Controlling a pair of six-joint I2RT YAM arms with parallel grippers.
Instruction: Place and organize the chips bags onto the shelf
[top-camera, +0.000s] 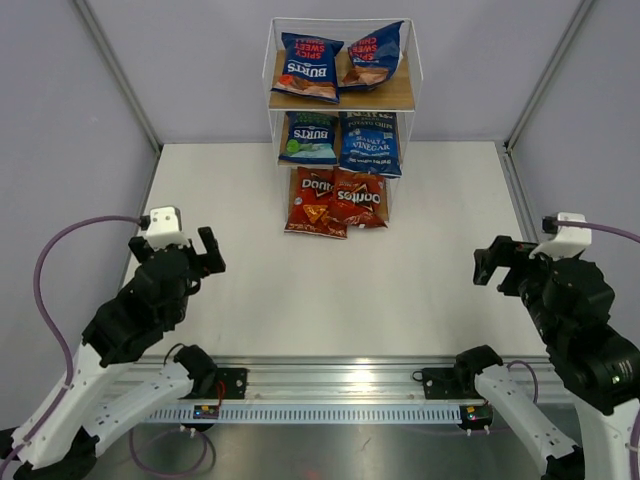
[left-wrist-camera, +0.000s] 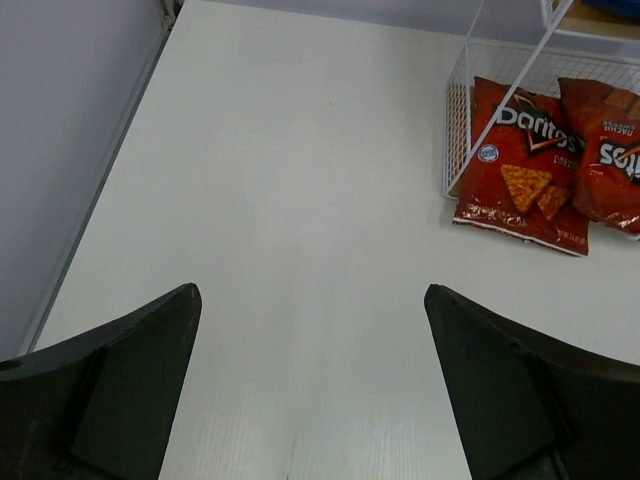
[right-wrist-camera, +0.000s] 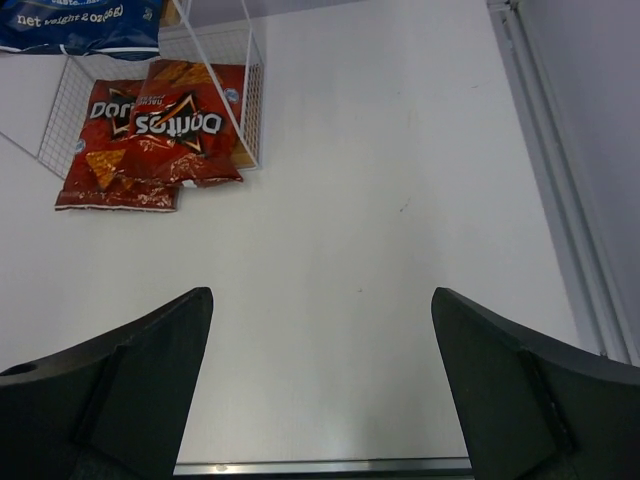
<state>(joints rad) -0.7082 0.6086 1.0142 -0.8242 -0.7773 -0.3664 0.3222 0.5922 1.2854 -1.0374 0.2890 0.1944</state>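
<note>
The shelf (top-camera: 400, 97) stands at the far middle of the table. Two dark blue Burts bags (top-camera: 308, 66) (top-camera: 372, 54) lean on its top board. A third Burts bag (top-camera: 308, 138) and the larger blue Sea Salt & Vinegar bag (top-camera: 369, 143) sit on the middle tier. Two red-orange Doritos bags (top-camera: 314, 202) (top-camera: 361, 198) lie on the bottom tier, sticking out at the front; they also show in the left wrist view (left-wrist-camera: 520, 165) and the right wrist view (right-wrist-camera: 180, 125). My left gripper (top-camera: 205, 254) (left-wrist-camera: 312, 300) and right gripper (top-camera: 492, 264) (right-wrist-camera: 322, 300) are open and empty, near the table's front.
The white table (top-camera: 330, 300) is bounded by grey walls with a raised rail along each side (right-wrist-camera: 560, 200). A metal rail (top-camera: 330, 385) with the arm bases runs along the near edge. A purple cable (top-camera: 60, 250) loops by the left arm.
</note>
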